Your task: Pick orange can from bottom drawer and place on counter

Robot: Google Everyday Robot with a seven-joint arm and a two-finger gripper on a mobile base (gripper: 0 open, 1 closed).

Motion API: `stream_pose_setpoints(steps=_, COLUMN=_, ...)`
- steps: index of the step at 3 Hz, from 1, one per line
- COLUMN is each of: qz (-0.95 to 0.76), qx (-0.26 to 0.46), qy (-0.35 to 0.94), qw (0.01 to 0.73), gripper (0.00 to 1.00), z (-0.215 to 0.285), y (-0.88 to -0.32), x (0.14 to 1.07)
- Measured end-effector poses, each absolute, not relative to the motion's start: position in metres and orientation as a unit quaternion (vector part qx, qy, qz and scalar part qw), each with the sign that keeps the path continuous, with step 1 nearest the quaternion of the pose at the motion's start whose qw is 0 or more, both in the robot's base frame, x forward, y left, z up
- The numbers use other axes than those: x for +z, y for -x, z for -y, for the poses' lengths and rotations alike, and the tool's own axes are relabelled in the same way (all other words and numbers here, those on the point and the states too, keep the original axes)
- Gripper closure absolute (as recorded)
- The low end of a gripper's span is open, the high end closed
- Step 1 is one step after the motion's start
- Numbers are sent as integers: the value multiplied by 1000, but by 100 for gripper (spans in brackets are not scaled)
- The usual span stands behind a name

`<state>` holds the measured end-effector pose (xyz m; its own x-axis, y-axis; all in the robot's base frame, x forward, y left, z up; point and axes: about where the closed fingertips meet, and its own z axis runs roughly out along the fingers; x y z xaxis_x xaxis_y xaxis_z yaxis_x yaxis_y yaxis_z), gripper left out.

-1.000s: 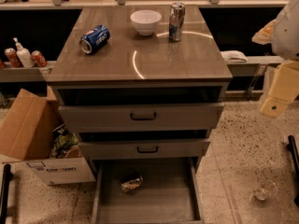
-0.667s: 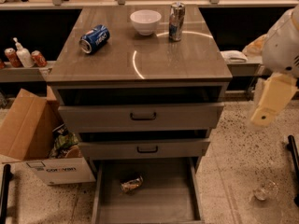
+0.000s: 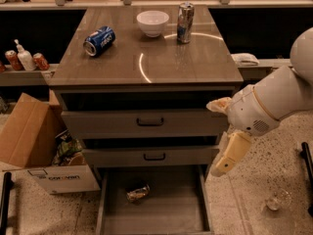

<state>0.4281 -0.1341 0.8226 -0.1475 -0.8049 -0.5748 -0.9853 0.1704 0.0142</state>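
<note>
As arm swung in from right, gripper (image 3: 228,154) now hangs by cabinet's right edge, above drawer (image 3: 168,210); it is open. Can (image 3: 137,192) lies untouched in drawer. I judge reach only begun.

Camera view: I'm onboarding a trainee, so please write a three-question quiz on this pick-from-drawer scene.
1. How many cans are on the counter?
2. True or false: the orange can lies on the floor of the open bottom drawer.
3. Where is the end effector?
A. Over the counter
B. Outside the drawers, at the right of the picture beside the middle drawer
C. Inside the bottom drawer, on the orange can

Key:
1. Two: the blue can on its side and the upright silver-and-blue can.
2. True.
3. B.
</note>
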Motion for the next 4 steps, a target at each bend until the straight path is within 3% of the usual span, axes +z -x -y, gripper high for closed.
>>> stream_pose_setpoints(steps=2, qz=-731, qx=198, qy=617, qw=215, gripper=0, z=132, y=-429, x=807)
stream_pose_setpoints(steps=4, qz=-715, qx=217, qy=635, qw=194, gripper=0, z=125, y=-421, x=676)
